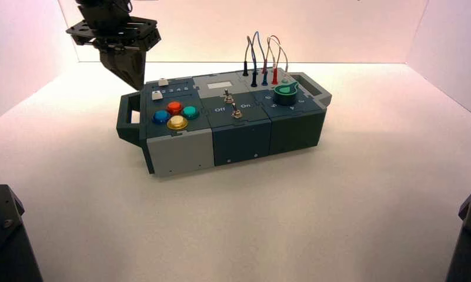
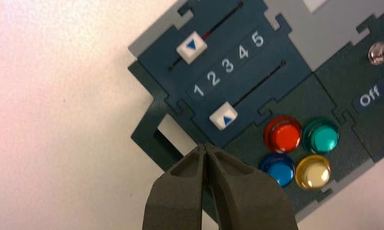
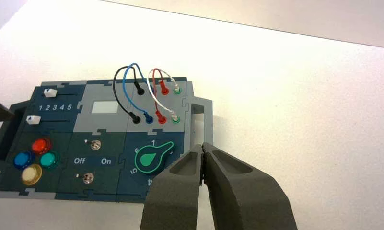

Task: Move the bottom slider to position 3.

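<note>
One closed, dark, tapering left gripper (image 2: 204, 146) hangs near the bottom slider (image 2: 223, 116), white, square-edged plastic.

The robot's left arm (image 1: 112, 26) shows at the far left: matte black, with a wide, flat, angular bracket, cut through with openings, and a thin dark cable looping above it. Its gripper (image 1: 129, 66) is black and wedge-shaped, narrowing to a point. The right gripper (image 3: 203, 160) has two smooth dark grey fingers (image 3: 173, 191), each with a scooped hollow, tapering to narrow tips.
</note>
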`<state>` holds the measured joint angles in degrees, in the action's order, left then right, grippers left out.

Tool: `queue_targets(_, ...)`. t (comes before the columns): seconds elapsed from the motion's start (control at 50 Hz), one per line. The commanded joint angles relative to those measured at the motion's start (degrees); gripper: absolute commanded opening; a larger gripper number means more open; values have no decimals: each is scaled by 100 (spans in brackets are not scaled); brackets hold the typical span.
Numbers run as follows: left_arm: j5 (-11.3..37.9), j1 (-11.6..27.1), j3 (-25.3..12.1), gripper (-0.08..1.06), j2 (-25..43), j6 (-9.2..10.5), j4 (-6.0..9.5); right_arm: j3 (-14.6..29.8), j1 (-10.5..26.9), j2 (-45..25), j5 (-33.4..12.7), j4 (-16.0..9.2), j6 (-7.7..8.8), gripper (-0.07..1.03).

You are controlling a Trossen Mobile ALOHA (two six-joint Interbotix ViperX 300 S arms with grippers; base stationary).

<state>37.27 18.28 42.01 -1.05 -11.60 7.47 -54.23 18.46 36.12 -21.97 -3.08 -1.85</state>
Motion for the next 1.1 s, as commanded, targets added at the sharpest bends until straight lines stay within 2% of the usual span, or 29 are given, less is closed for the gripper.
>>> queue_targets(0.02, -35, 0, -211, -3, 53, -26, -18, 202, 9, 18, 26, -18, -9, -2)
queue_targets(0.34, -70, 0, -281, -3, 352, -35, -18, 202, 9, 18, 26, -18, -9, -2)
queue_targets(1.1, -88, 123, -457, -3, 562, -53, -18, 220, 0, 18, -9, -9, 0, -2)
